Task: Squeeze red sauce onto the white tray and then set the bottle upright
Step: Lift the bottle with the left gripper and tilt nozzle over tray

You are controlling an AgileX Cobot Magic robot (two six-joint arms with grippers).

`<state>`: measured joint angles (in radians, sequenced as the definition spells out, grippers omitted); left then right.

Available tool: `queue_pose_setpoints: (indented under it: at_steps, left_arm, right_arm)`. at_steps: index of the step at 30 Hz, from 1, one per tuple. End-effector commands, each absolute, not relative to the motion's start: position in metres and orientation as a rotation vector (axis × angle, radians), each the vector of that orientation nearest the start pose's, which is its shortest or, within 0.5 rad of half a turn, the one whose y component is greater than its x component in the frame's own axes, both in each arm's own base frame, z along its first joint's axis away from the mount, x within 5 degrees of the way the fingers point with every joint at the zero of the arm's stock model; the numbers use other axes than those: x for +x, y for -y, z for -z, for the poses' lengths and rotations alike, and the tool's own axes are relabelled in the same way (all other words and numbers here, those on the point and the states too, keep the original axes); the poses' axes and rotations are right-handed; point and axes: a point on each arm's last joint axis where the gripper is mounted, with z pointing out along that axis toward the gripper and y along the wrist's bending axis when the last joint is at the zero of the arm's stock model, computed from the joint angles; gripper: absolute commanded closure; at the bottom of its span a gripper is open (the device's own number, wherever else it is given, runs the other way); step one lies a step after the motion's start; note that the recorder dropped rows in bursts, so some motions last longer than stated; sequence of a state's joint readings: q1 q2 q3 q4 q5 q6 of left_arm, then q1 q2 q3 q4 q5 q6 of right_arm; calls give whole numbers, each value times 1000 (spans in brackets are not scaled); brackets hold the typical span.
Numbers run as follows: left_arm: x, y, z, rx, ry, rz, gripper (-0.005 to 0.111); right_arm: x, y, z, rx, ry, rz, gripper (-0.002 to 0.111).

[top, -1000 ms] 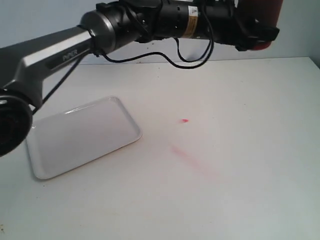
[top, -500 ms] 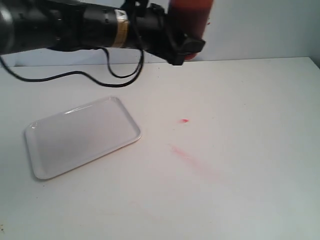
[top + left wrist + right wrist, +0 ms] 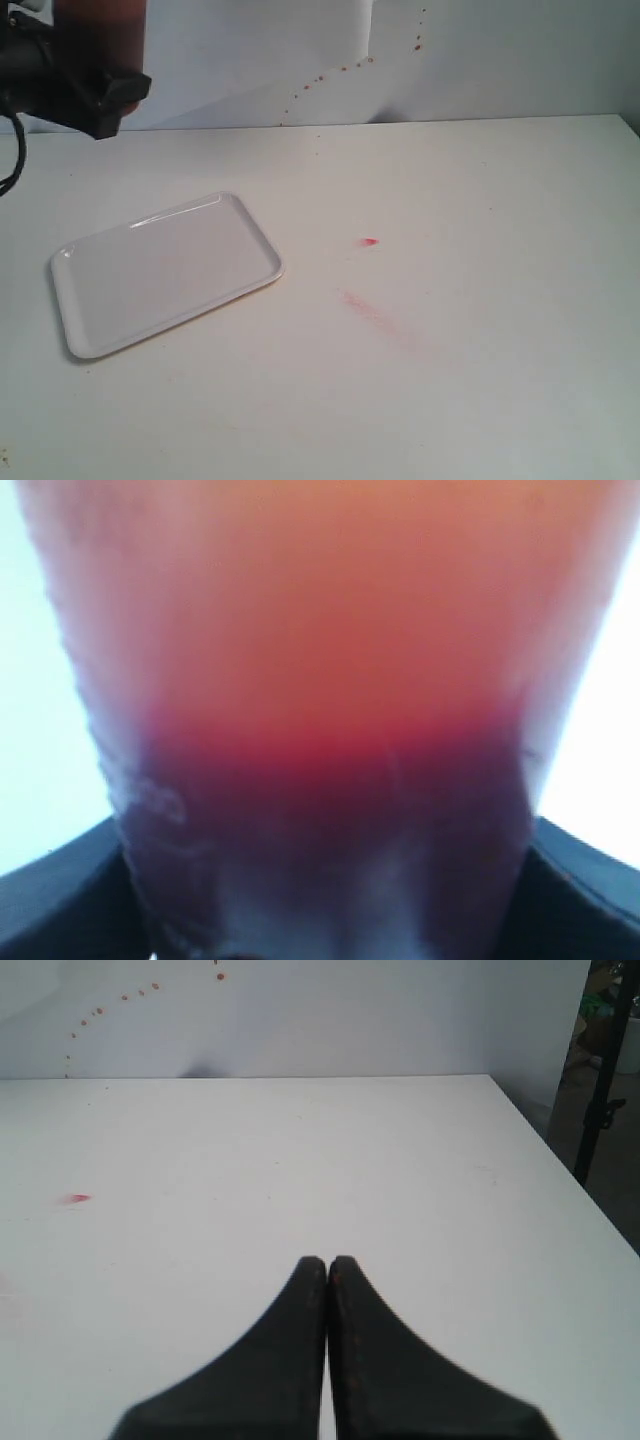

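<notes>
Left gripper [image 3: 90,95] at far left, held above bench [image 3: 470,360], jaws clamped on bottle [image 3: 320,660]; red sauce [image 3: 320,820] visible inside. White tray [image 3: 160,272] flat on bench, left side. Right gripper [image 3: 327,1265] jaws together.

White table [image 3: 480,400], faint pink smears [image 3: 375,312]; pale red-specked wall [image 3: 520,60]; perhaps a dark stand [image 3: 603,1090]
</notes>
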<state>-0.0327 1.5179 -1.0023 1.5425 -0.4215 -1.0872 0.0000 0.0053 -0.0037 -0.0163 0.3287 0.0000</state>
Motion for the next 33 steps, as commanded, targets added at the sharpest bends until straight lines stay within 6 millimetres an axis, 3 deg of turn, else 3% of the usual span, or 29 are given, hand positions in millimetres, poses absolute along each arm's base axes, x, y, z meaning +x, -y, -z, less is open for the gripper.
queue_pose_setpoints:
  at_steps: [1,7,16,22,26,33]
  left_arm:
    - [330,37,-301,779,-1775,42,107]
    - [327,23,-308,809,-1787,-204,107]
    - [329,16,-309,767,-1802,-300,107]
    - [325,11,-295,936,-1784,-454,107]
    - [323,4,-286,999,-1793,-581,107]
    - [323,-2,-287,1133,-1741,-763,107]
  right_arm:
    - [54,1,-184,-19,-1809,27,108]
    - [54,1,-184,-19,-1809,27,108]
    - [54,1,-184,-19,-1809,27,108]
    - [54,1,-184,-21,-1809,29,108]
    - [55,4,-188,-190,-1751,222,108]
    - [56,0,-212,96,-1495,-108,108]
